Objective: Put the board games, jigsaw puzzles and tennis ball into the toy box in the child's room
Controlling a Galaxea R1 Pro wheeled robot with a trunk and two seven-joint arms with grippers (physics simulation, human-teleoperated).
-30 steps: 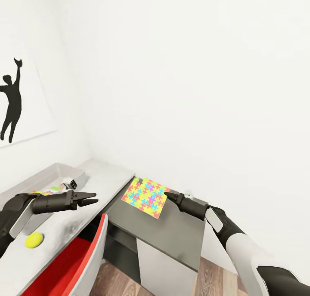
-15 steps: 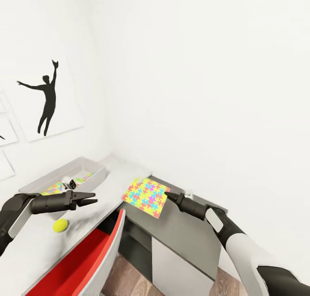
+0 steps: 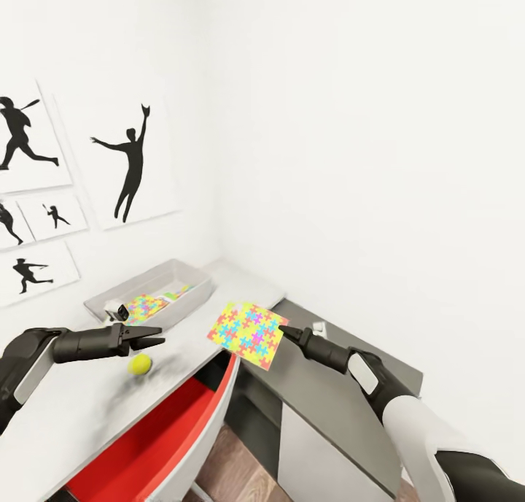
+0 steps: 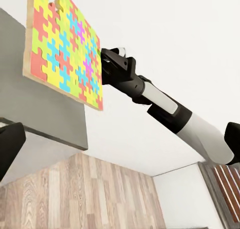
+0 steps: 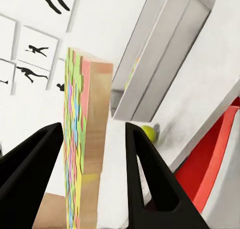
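The puzzle (image 3: pixel 246 334), a thin square of yellow, blue, pink and green interlocking pieces, hangs tilted in the air above the edge where the pale table (image 3: pixel 65 414) meets the dark grey cabinet (image 3: pixel 343 400). The right gripper (image 3: pixel 283 332) pinches it by the edge nearest the arm; in the right wrist view the puzzle (image 5: pixel 82 139) stands edge-on between the two black fingers (image 5: pixel 145 174), which stand apart around it, its plain brown back turned to one finger, though whether both pads touch it cannot be told there. The left wrist view shows the puzzle's (image 4: pixel 65 44) printed face and the right gripper (image 4: pixel 103 64) clamped at its rim. Beyond the puzzle, on the table against the wall, sits the toy box (image 3: pixel 193 298), a shallow light-grey tray that already has a second puzzle (image 3: pixel 146 305) lying flat in it, with some green showing beside that. The tennis ball (image 3: pixel 139 363) rests on the table in front of the box, just below the left gripper (image 3: pixel 154 337). That gripper hovers over the table near the box, its fingers wide open with nothing between them. A red chair (image 3: pixel 160 443) is pushed in under the table edge. Black sports-silhouette pictures (image 3: pixel 131 159) hang on the white wall above.
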